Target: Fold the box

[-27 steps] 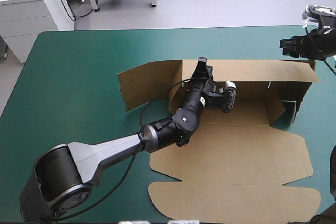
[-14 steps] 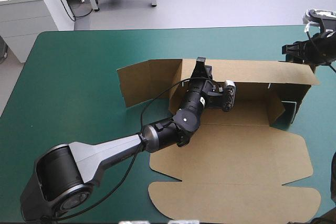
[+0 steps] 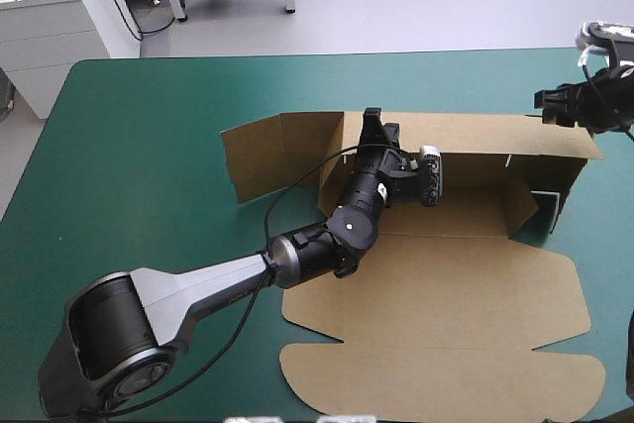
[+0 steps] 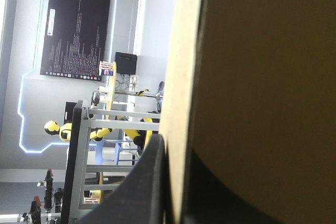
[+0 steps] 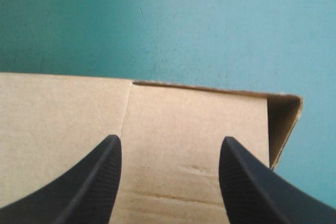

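Note:
The brown box (image 3: 446,274) lies in the middle of the table with its back wall raised and its wide lid flat toward the front edge. A side flap (image 3: 258,156) stands out at the left end. My left gripper (image 3: 373,129) is shut on the top edge of the back wall near its left end. In the left wrist view the board (image 4: 262,77) fills the space beside one black finger (image 4: 142,192). My right gripper (image 3: 552,106) hovers open over the wall's far right corner. In its own view the fingers (image 5: 94,177) stand apart above the board (image 5: 184,129).
The teal-green cover (image 3: 129,146) shows left of the box and beyond the back wall (image 5: 157,24). The table's far edge and right edge lie close to my right gripper. A short end flap (image 3: 550,207) stands at the box's right end.
My right gripper has come slightly nearer toward the wall's right corner. My left gripper has stayed in place with the wall in it.

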`<action>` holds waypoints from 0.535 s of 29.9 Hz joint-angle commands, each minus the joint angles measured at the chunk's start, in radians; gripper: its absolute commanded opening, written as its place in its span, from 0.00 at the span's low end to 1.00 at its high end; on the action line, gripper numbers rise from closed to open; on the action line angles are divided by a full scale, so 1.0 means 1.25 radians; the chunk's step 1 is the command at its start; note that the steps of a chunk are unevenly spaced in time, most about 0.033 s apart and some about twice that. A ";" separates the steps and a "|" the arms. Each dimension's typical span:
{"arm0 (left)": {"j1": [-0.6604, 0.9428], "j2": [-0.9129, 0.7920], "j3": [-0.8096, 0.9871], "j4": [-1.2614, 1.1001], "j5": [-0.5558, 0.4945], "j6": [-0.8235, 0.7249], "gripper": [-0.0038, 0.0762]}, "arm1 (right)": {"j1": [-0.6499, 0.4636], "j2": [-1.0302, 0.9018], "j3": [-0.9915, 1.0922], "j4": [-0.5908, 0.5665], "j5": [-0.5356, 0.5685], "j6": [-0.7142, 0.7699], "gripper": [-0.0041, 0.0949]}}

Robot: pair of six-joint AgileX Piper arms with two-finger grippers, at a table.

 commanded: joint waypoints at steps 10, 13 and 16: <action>-0.004 -0.037 -0.019 0.001 0.029 -0.024 0.04 | -0.005 -0.037 0.094 0.061 -0.064 -0.012 0.53; -0.004 -0.037 -0.019 0.001 0.024 -0.024 0.04 | -0.005 -0.037 0.125 0.121 -0.069 -0.043 0.51; -0.004 -0.037 -0.019 0.001 0.024 -0.024 0.04 | -0.005 -0.037 0.133 0.172 -0.093 -0.065 0.48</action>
